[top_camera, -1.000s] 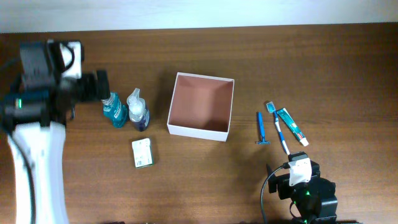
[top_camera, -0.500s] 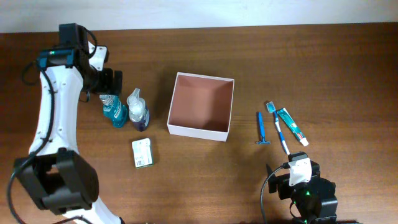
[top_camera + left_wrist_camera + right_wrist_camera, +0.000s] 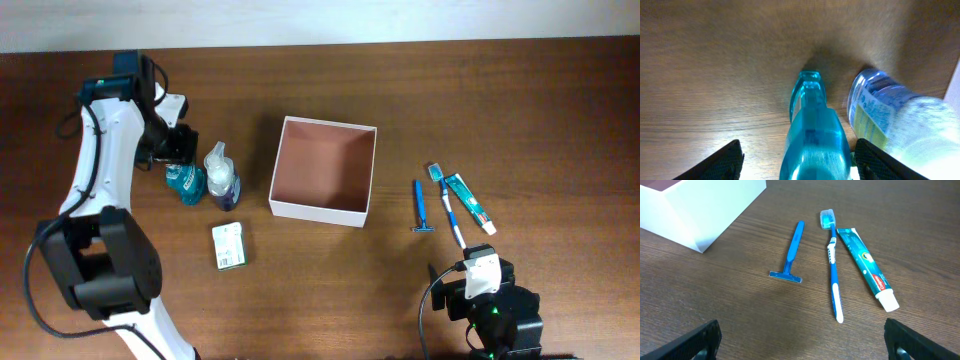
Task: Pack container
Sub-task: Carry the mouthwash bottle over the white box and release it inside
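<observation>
I spread the left pincer wide astride the teal bottle; the right pincer gapes too. The container sits mid-table — light, stiff cardboard, probably best gripped by one wall.

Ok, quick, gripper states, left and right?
Left gripper: open, straddling the teal bottle, not gripping it.
Right gripper: open, holding nothing.
</observation>
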